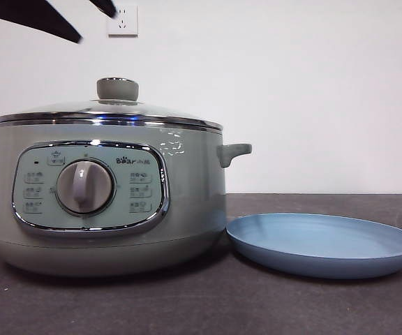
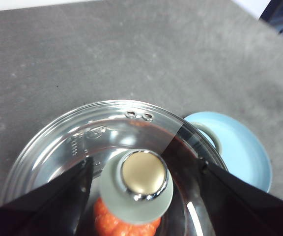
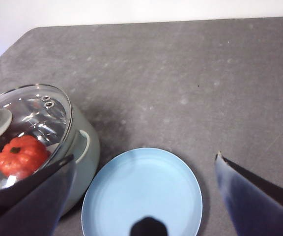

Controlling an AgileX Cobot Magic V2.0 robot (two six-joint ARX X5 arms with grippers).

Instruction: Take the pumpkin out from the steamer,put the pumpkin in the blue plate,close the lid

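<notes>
The steamer (image 1: 187,202) stands at the left of the table with the glass lid (image 1: 82,112) shut on it. Through the glass the orange-red pumpkin (image 3: 22,155) shows inside the pot, partly hidden under the knob (image 2: 144,172) in the left wrist view. My left gripper (image 2: 146,164) hovers open above the lid, one jaw on each side of the knob, not touching it; in the front view it shows as black tips (image 1: 96,26) at the top left. The blue plate (image 1: 323,241) lies empty to the right of the steamer. My right gripper (image 3: 145,156) hangs open above the plate.
The dark grey table (image 1: 257,307) stretches in front of and behind the pot and plate. Two wall sockets (image 1: 122,21) sit on the white wall behind. The steamer's side handle (image 1: 234,152) points toward the plate.
</notes>
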